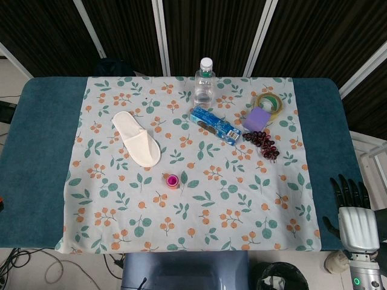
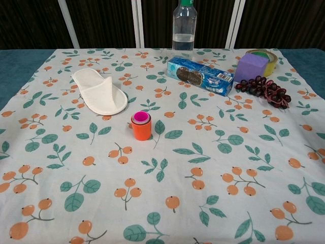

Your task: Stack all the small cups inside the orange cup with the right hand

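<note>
Orange cup [image 2: 141, 130]: upright mid-tabletop, near the white slipper [image 2: 99, 91], smaller pink cup [image 2: 141, 117] nested inside. Right hand [image 1: 355, 219]: over the right near corner, fingers apart, empty.

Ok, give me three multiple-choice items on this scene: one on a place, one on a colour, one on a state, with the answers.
1. Where is the right hand?
A. Over the cup stack
B. Over the table's right edge, near the front
C. On the slipper

2. What colour is the innermost cup in the orange cup?
A. Pink
B. Blue
C. Black

3. How does the water bottle stand?
A. On its side
B. Upside down
C. Upright

Answers: 1 B, the head view shows it over the teal table corner. 2 A, a pink rim sits at the stack's centre. 3 C, its cap points up behind the biscuit box.
</note>
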`<state>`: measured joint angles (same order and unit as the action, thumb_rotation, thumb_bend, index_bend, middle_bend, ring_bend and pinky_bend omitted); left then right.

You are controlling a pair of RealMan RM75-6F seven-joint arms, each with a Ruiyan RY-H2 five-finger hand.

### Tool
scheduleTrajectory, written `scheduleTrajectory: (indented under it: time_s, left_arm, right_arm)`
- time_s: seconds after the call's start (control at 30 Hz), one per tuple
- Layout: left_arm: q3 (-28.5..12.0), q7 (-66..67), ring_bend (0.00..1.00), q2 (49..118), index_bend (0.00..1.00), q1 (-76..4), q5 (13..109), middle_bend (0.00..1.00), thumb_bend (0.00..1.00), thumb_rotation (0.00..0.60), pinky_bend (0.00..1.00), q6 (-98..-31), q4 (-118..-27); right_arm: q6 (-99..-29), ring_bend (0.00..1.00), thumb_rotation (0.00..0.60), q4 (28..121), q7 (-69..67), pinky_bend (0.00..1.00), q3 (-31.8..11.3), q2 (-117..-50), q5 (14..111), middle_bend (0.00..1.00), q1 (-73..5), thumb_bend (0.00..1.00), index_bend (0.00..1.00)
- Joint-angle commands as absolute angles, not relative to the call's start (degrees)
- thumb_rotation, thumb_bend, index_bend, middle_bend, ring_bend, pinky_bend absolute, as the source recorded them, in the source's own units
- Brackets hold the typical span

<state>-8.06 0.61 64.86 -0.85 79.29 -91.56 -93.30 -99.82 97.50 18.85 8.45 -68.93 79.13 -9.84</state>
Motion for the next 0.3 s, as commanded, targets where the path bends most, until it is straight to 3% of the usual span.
scheduleTrajectory:
  time_s: [0.03,0.3]
  left_arm:
    - [-8.02,0.65,0.00,64.90,0.13,-0.87,79.42,0.00,0.73,0.600,0.00,-91.59,-93.19]
    - [-7.91,1.64,0.00,65.67,0.13,-1.94,79.92,0.00,0.73,0.600,0.00,-90.33,-92.77]
  right_arm:
    - [-98.82,0.00,0.600,98.30,18.46,0.05,7.86,-68.02,79.50,0.00,-9.23,0.29,0.00]
    - [-98.33,0.00,0.600,98.47,17.58,0.05,5.95,-67.38,80.18,0.00,-7.56,0.29,0.00]
